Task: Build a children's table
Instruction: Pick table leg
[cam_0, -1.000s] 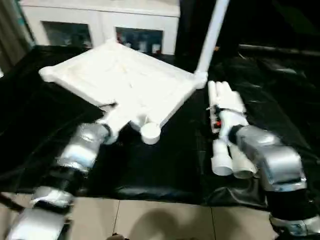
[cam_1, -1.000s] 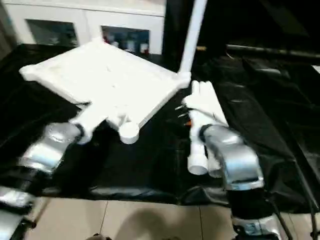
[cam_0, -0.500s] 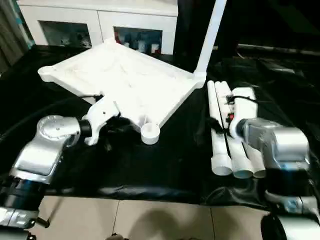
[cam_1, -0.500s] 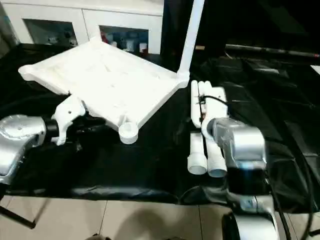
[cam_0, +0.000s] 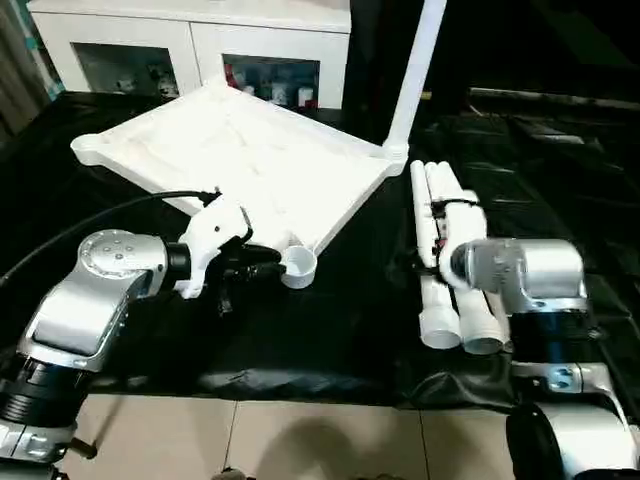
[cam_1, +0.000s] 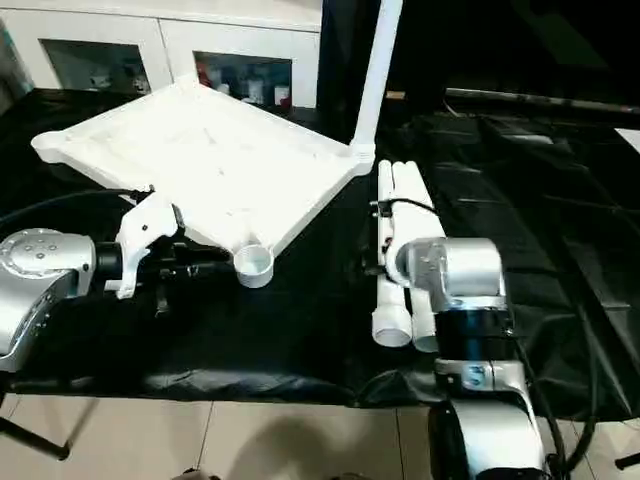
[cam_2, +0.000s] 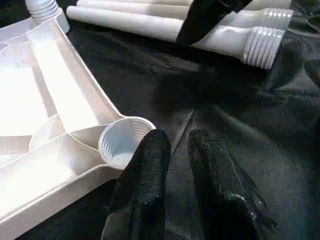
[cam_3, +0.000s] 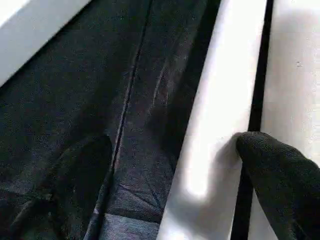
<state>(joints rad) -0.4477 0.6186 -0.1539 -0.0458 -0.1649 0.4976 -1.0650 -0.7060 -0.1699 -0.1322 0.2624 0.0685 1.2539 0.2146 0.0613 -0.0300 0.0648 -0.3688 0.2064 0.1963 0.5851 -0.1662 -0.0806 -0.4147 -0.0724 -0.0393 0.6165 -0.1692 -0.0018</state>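
Three loose legs (cam_0: 455, 265) lie side by side on the black cloth (cam_0: 330, 330) nearest the robot's right, ready to be taken. The right gripper (cam_3: 165, 190) hangs over them, fingers spread wide astride one leg, gripping nothing; it looks set to close on it. The left gripper (cam_2: 177, 150), nearly closed and empty, points at the near corner socket (cam_2: 122, 142), probably to steady the top. The top (cam_0: 240, 160) lies ribbed side up so sockets face upward. Farther back, one leg (cam_0: 415, 70) stands upright in the right corner. Behind is a cabinet (cam_0: 190, 50).
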